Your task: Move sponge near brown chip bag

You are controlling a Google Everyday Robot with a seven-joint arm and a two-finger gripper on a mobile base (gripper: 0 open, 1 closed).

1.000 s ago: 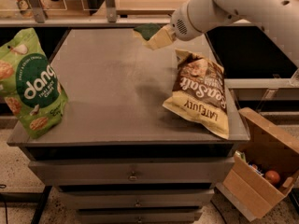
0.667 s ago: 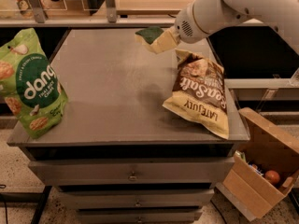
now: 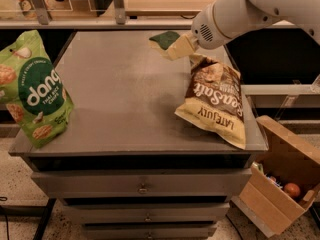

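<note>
Sponge (image 3: 163,37) up off the tabletop (image 3: 125,94), over its far edge, right of the middle. Dark green scrub face turned upward and toward the camera, with a sliver of pale foam along the lower left rim. Long axis roughly left to right, free end pointing left, the other end tucked into the tool (image 3: 175,46). Slightly tilted, left end a touch lower.

Tool reaching in from the right at the end of a white arm (image 3: 235,14). Cream fingers (image 3: 184,45) opening around the sponge's right part, wider apart than the sponge itself. Touching the bag just below or clear of it: cannot tell.

Brown chip bag (image 3: 216,96) lying flat on the right side of the tabletop. Dark brown half toward the far edge, cream-yellow half toward the near right corner, lettering upside down to the camera. Long axis running far to near, leaning right. Far end just beneath the tool, with the sponge just beside that end, up and to the left.

Bright green "dang" bag (image 3: 35,91) upright at the left edge, well apart from both. Open cardboard box (image 3: 280,179) on the floor at the lower right.
</note>
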